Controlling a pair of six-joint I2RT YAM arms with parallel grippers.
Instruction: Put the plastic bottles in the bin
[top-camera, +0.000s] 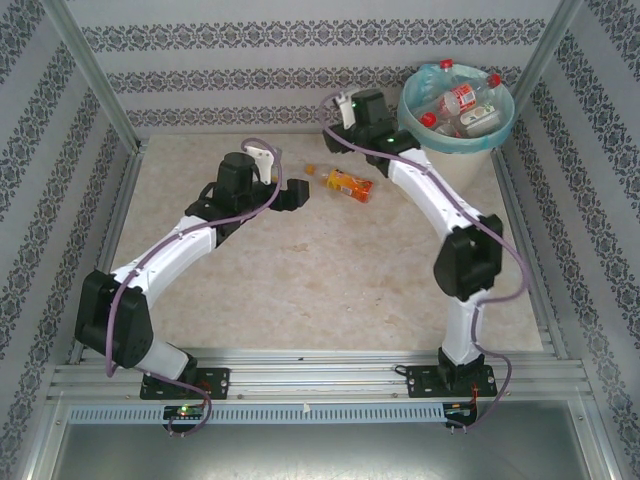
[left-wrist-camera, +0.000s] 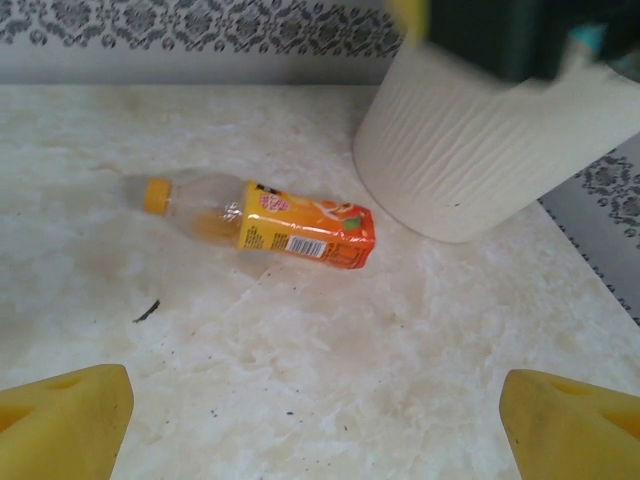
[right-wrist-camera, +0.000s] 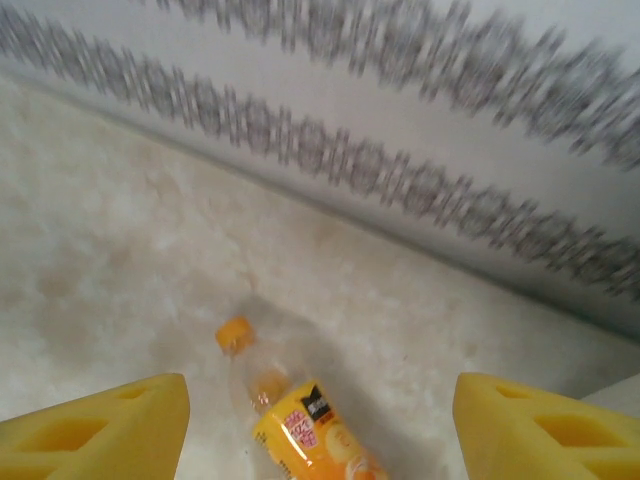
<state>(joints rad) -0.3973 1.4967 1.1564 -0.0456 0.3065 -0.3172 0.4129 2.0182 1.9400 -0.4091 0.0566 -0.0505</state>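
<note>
Closest of all are the yellow pads (left-wrist-camera: 62, 412) of the left gripper (left-wrist-camera: 320, 430), one in each lower corner of the left wrist view. They stand wide apart, with only bare marbled table (left-wrist-camera: 330, 370) between them, so that gripper is released and empty.

The right gripper (right-wrist-camera: 320, 432) is the same. Its yellow pads (right-wrist-camera: 100, 425) are spread to either side of its view and hold nothing.

The bin (top-camera: 455, 145) stands at the far right corner of the table, a cream bucket with a blue-green bag folded over its rim. Several plastic bottles (top-camera: 458, 100) lie heaped inside it, clear ones with red caps, at least one with a red label.

One orange-labelled bottle (top-camera: 345, 183) is out on the table. It lies on its side to the left of the bin and a little nearer the arm bases, apart from the bin's wall (left-wrist-camera: 470, 150). Its orange cap (left-wrist-camera: 155, 195) points away from the bin.

From overhead, the left gripper (top-camera: 295, 192) sits further left of the bin than this bottle does, just beside the capped end and not touching it. The right arm's wrist (top-camera: 370, 115) hangs just to the left of the bin's rim, on the far side of the bottle. In the right wrist view the bottle (right-wrist-camera: 300, 420) lies low between the spread pads, on the table below them, cap (right-wrist-camera: 235, 335) toward the patterned wall (right-wrist-camera: 400, 170).
</note>
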